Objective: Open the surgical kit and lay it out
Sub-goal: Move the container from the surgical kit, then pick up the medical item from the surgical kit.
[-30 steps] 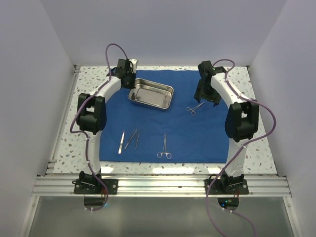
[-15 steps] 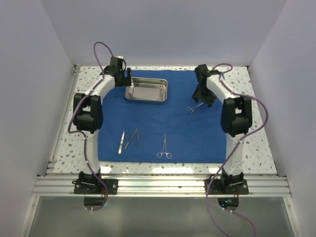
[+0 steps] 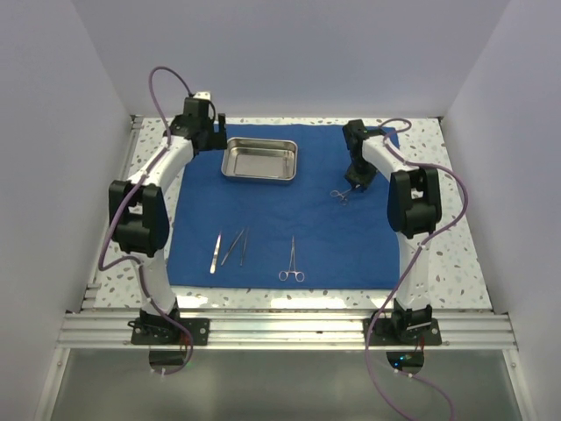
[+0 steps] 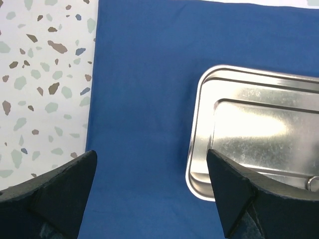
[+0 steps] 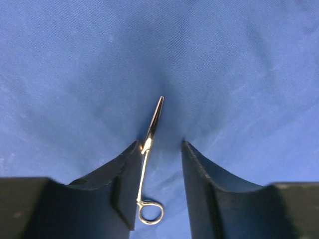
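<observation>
- Top external view: the speckled table [image 3: 456, 254] is seen under everything, and its bare margins are shown left and right of the steel tray [image 3: 259, 161].
- The blue cloth wrap [image 3: 289, 219] is spread flat on the table. The tray is set on its far-left part, and the cloth is seen to reach well past the tray towards the arm bases and to the right.
- The tray is shown upright and rectangular with rounded corners. In the left wrist view its inside is seen as shiny, and a small round object at the frame edge cannot be identified.
- The left gripper [image 4: 149, 159] is held just off the tray's left end, above bare cloth. Its fingers are spread wide and nothing is grasped.
- The right gripper [image 5: 159, 144] is lowered onto the cloth well to the right of the tray. Its fingers are half drawn in around a ring-handled clamp [image 5: 154, 119]. One finger is touched by the clamp while a gap is left at the other, so the clamp is not clenched.
- A second clamp [image 3: 292, 263] is laid flat on the cloth, well to the near side of the tray.
- Slim tweezers [image 3: 216, 253] and another thin silver pair [image 3: 235, 247] are laid side by side near that clamp, on the tray's near side.
</observation>
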Available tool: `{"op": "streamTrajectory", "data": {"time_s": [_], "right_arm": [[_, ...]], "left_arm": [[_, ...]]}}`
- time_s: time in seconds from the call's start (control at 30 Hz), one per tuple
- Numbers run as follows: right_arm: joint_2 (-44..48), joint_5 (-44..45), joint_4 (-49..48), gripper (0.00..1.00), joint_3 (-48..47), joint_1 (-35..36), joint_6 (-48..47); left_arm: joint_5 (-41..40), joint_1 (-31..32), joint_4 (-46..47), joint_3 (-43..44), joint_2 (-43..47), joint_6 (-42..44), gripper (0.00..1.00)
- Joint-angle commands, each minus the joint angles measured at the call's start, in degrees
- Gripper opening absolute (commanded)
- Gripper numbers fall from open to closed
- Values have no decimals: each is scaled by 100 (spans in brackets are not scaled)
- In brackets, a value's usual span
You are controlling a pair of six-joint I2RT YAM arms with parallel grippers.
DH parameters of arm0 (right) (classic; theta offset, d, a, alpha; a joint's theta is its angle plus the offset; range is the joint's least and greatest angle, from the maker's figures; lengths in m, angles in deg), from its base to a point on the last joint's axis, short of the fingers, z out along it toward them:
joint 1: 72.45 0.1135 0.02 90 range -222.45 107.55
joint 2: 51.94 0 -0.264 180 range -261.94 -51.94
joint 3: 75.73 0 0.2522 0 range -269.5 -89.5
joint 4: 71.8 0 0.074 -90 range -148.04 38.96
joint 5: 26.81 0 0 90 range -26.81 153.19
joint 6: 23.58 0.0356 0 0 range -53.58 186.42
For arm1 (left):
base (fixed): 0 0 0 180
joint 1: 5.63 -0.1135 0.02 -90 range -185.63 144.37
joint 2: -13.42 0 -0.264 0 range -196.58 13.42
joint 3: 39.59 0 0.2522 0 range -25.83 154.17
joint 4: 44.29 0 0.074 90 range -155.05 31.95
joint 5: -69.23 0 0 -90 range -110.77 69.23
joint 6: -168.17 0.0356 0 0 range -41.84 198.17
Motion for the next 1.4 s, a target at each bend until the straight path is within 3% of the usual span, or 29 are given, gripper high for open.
{"op": "streamTrajectory", "data": {"time_s": [0.0, 0.4, 0.63, 0.87, 1.37], "right_arm": [[-60, 211, -179, 39, 36, -1, 246], [-368, 202, -241, 24, -17, -1, 282], [-465, 184, -232, 0, -87, -1, 308], [-307, 175, -118, 0, -368, 8, 255], [1037, -184, 93, 0, -993, 122, 53]], "left_arm": [[111, -7, 83, -203, 270, -89, 95], [252, 2, 91, -563, 516, -45, 92], [340, 2, 153, -792, 640, -71, 91], [445, 19, 171, -774, 622, -124, 90], [463, 63, 144, -616, 684, -150, 89]]}}
